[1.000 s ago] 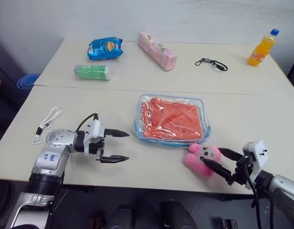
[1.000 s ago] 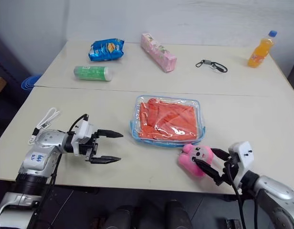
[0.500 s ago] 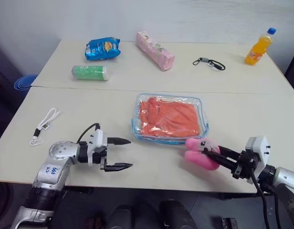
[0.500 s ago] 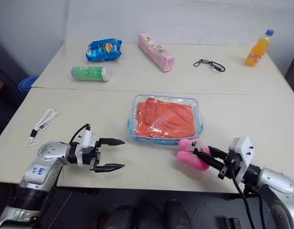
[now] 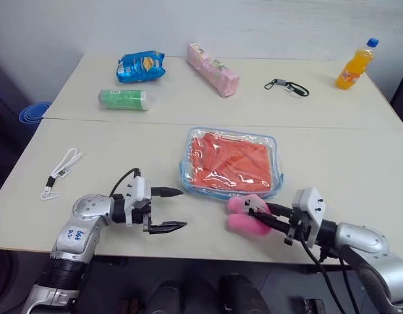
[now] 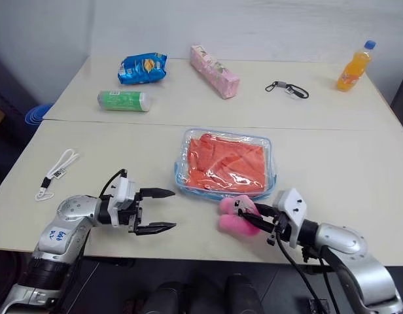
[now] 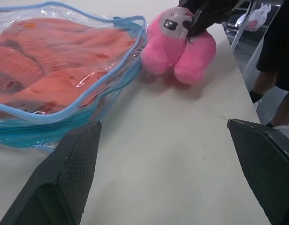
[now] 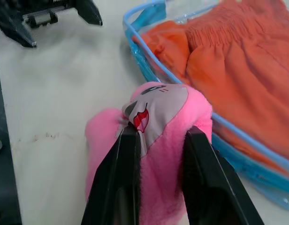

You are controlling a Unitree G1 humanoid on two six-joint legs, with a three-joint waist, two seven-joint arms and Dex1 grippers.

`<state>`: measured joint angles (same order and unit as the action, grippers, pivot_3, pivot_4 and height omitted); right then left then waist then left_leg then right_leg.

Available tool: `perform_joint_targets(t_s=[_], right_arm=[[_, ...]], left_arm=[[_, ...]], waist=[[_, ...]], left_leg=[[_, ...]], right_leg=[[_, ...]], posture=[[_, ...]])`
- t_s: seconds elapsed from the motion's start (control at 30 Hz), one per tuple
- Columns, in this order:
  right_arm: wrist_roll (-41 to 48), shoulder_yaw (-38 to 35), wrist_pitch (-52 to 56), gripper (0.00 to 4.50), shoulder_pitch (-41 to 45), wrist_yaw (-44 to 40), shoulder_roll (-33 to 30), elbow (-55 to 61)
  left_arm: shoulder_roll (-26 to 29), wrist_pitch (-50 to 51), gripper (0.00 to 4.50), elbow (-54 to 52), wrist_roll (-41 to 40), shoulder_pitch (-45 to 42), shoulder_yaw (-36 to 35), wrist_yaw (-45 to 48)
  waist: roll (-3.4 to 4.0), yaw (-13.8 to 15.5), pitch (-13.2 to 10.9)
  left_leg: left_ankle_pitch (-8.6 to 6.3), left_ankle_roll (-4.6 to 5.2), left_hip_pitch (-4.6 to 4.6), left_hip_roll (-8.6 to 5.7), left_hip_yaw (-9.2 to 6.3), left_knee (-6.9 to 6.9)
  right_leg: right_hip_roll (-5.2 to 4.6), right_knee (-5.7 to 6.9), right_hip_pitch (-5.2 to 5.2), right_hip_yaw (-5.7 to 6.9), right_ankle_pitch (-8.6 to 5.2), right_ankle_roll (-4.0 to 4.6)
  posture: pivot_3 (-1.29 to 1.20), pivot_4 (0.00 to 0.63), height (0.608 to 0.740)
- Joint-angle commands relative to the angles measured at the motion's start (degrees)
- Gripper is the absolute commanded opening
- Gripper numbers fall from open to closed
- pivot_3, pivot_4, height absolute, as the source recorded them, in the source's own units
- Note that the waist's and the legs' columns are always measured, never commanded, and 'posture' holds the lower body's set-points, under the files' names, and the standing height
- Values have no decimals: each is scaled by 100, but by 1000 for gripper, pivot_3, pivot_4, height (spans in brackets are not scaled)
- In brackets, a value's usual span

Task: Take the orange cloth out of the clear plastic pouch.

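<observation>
Pinching a pink plush toy, right claw; left claw gapes empty.

Two pale beige tables stand joined before a plain white wall.

Left pincer wide open, level above table; right pincer clamped on plush.

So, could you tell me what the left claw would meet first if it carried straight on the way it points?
Probably the pink plush toy held in the right claw; the clear plastic pouch lies just beside that line.
</observation>
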<state>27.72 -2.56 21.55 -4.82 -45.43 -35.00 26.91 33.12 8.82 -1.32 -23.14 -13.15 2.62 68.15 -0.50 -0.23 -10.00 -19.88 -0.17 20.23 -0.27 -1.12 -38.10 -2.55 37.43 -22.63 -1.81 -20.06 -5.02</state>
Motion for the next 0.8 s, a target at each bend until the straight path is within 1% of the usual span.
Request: perform_joint_targets(t_s=[0.03,0.1,0.2,0.3,0.33,0.43,0.5,0.53,0.6,0.67,0.8], right_arm=[[-185,32,-322,1625,53,-83,8,-224],[-148,-9,-443,2225,7,-350,-84,-316],[84,-305,-544,3167,-32,-733,-321,-253],[384,-762,-614,4226,-128,-1147,-628,-166],[450,-875,-642,4483,-154,-1241,-692,-159],[783,-1500,-709,4483,-326,-1846,-1092,-250],[769,-1824,-814,4483,-376,-2207,-1401,-525],[531,-1826,-1078,4483,-276,-2316,-1521,-820],[-332,-1521,-2237,4483,75,-2549,-1715,-1616],[-1004,-1135,-3215,4483,771,-2432,-1606,-2469],[-1581,-381,-4125,4483,1840,-2513,-1304,-3517]], left_arm=[[-24,-30,4500,-56,-28,-48,21,4],[23,83,4500,-72,-109,-53,47,139],[96,258,4500,-107,-216,-69,0,260],[208,363,4500,-133,-264,-42,-41,382],[235,375,4500,-135,-276,-37,-51,406],[373,362,4500,-93,-339,-5,-171,521],[463,313,4500,-53,-381,19,-264,602],[472,281,4500,-51,-440,16,-323,632],[370,164,4500,-105,-632,-16,-485,682],[280,143,4500,-251,-765,-38,-564,661],[345,354,4500,-454,-874,-23,-540,699]], waist=[[0,0,0],[-1,11,-1],[-1,8,-1],[-1,8,-1],[-1,8,-1],[-1,9,-1],[-1,2,-3],[-1,-3,-3],[-7,-15,-5],[-7,-36,-6],[-1,-117,-10]], left_leg=[[0,0,0,0,1,0],[0,0,1,-1,1,0],[0,0,1,-2,1,0],[-1,3,1,-2,0,0],[-2,3,1,-2,1,0],[-2,3,1,-1,0,0],[-3,5,0,0,0,3],[-3,5,1,0,1,3],[-3,7,-9,0,3,2],[-3,7,-10,0,6,0],[1,-1,-9,0,8,2]], right_leg=[[0,0,0,0,0,0],[-1,-2,0,1,0,0],[-2,-1,0,1,0,0],[-2,-1,0,1,0,0],[-2,-1,0,1,0,0],[-1,-2,1,1,0,0],[-1,-5,2,1,0,0],[-1,-7,3,1,0,0],[-1,-9,12,0,0,0],[-1,-11,14,-1,0,0],[0,1,3,-2,-1,1]], posture=[[0,150,740],[0,150,740],[0,150,740],[0,150,740],[0,150,740],[0,150,740],[0,150,740],[0,150,740],[0,150,740],[0,150,740],[0,150,740]])
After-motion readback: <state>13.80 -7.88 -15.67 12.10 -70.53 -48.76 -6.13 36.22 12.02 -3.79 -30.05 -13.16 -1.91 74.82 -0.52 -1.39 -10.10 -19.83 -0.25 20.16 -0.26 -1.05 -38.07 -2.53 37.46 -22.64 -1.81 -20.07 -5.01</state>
